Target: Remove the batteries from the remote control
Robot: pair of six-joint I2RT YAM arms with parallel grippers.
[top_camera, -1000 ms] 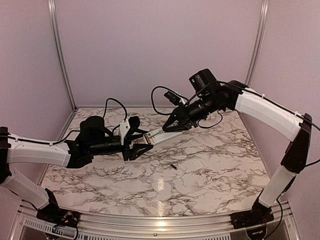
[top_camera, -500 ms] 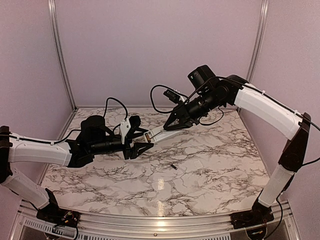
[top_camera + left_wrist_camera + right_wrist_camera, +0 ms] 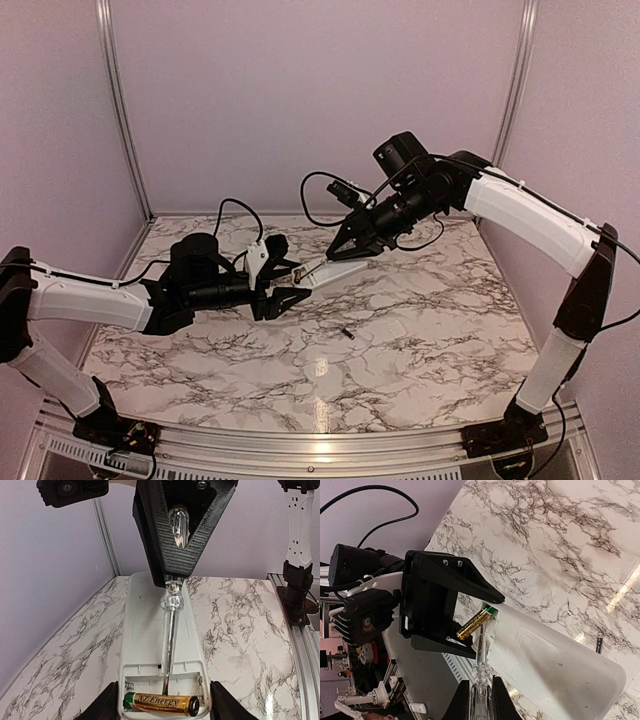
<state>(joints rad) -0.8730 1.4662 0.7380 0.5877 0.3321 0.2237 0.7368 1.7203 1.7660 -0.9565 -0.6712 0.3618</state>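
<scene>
Gleaming gold batt. (image 3: 162, 703) in white remote (image 3: 145, 630)

Soft even light; glare patch on the marble table (image 3: 318, 368); edges bowed

A white desk (image 3: 430, 350) veined in grey marble stood between pale lilac walls (image 3: 320, 100), with aluminium posts (image 3: 119, 110) at the back corners. A small dark object (image 3: 347, 332) lay alone on it, too small to identify. A clear-handled screwdriver (image 3: 170, 630) showed a slim metal shaft.
</scene>
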